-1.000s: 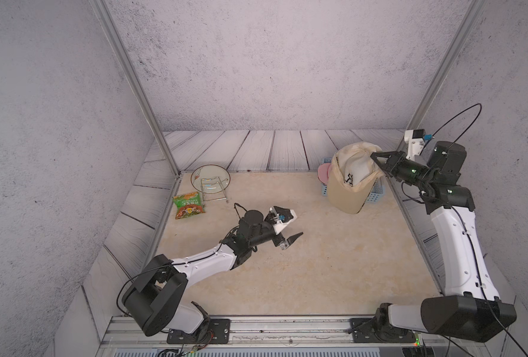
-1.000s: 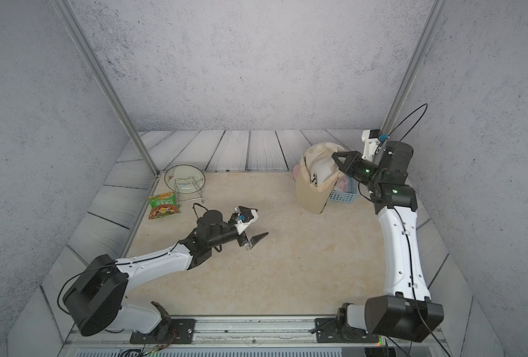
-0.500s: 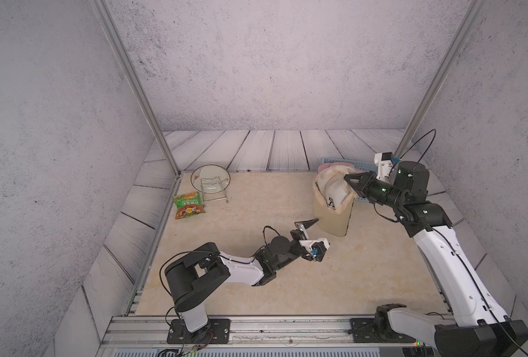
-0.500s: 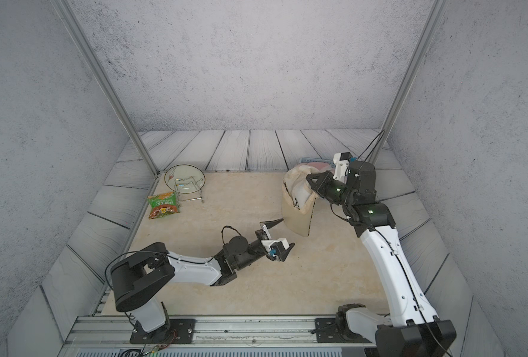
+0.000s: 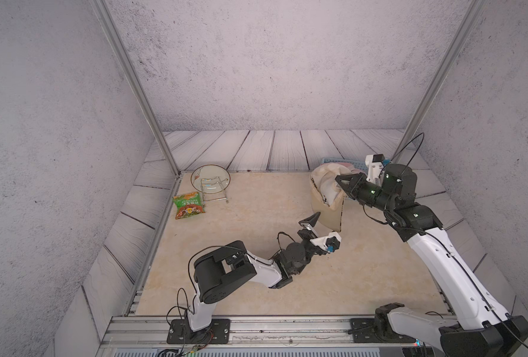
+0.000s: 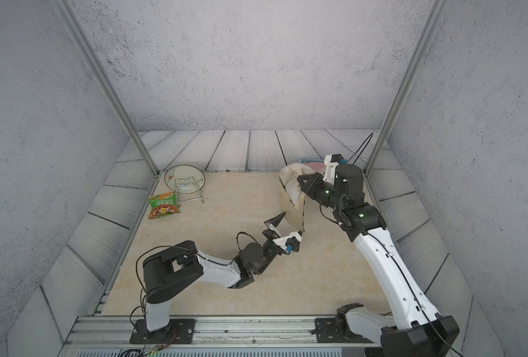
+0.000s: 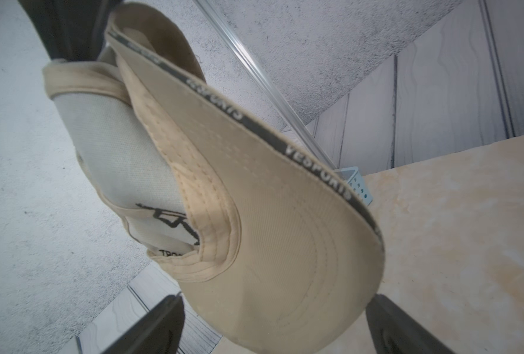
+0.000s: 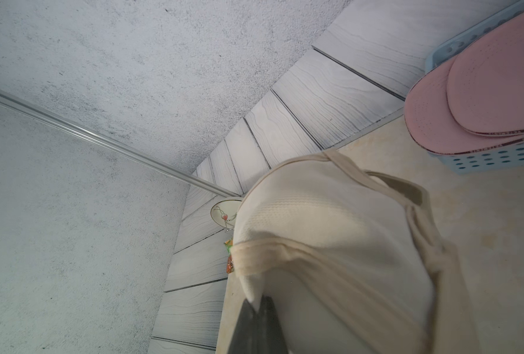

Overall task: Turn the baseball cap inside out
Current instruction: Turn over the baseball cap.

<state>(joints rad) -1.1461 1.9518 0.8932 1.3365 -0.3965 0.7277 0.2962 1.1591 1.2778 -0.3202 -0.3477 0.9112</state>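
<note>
Just clear of the blue basket (image 8: 493, 159), the beige baseball cap (image 5: 326, 201) has been carried out brim-down, its crown edge clamped in the closed right tool (image 5: 339, 180), and the left tool (image 7: 276, 302) (jaws wide, empty) has swung slightly nearer to that basket, so inverting can likely begin.

The dark band (image 7: 315, 173) edging the brim of the baseball cap (image 7: 269, 245) reads "VESPORTS" in pale letters, printed more than once (the farther repeats blur). The cap's pale inner panel shows "TRO", the rest hidden. The print on the snack packet (image 5: 189, 205), far left, is too small to read.
</note>
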